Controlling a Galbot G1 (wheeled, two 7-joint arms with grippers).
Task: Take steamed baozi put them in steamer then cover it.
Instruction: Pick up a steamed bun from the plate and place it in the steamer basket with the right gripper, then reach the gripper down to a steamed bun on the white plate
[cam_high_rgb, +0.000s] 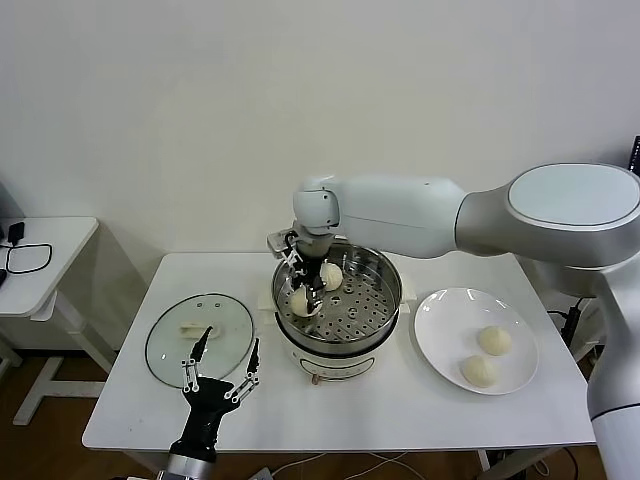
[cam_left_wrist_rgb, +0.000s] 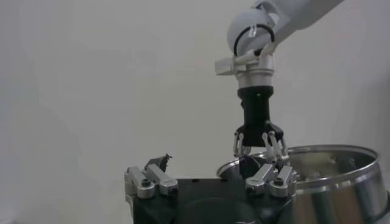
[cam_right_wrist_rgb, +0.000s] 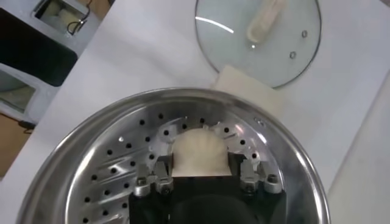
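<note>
The right hand (cam_high_rgb: 305, 283) is down inside the steamer (cam_high_rgb: 385, 300), its fingers set narrowly around a steamed baozi (cam_right_wrist_rgb: 201, 151) that appears to rest on the perforated floor; whether they have let go I cannot tell. To finish this step well, it should spread fully and rise straight up, so the bun is not dragged or tipped into the second bun (cam_high_rgb: 331, 276) just beside the hand. The left hand (cam_high_rgb: 220, 375) waits spread wide over the worktop (cam_high_rgb: 400, 410), near the lid (cam_high_rgb: 190, 335). Count: one steamer, one glass lid, one plate (cam_high_rgb: 440, 350), four buns — two in the steamer, two on the plate well to the right hand's outer side.
</note>
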